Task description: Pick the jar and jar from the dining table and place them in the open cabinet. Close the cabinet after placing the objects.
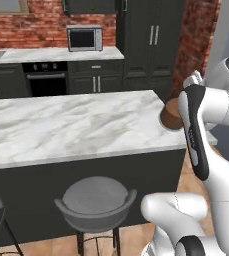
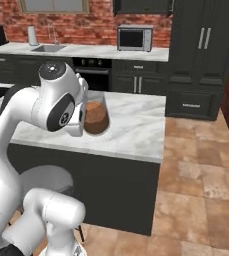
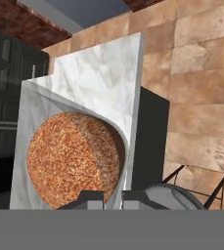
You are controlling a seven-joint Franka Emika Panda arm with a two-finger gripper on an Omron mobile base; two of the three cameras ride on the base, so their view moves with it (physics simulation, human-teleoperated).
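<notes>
The gripper (image 3: 112,197) is clenched on the jar (image 2: 95,117) of reddish-brown grains, holding it above the dining table (image 2: 136,131) near its end, probably for carrying.

No text, label, brand, number or sign can be read in any of the views. The microwave (image 1: 85,38) against the brick wall has a plain steel front with no legible marking, its control strip too small and blurred to make out. The oven (image 1: 46,78) below the back surface shows a few pale dots on its panel that cannot be read as characters. The jar (image 2: 95,117) with reddish-brown filling near the edge of the surface (image 1: 76,125) carries no visible label.
</notes>
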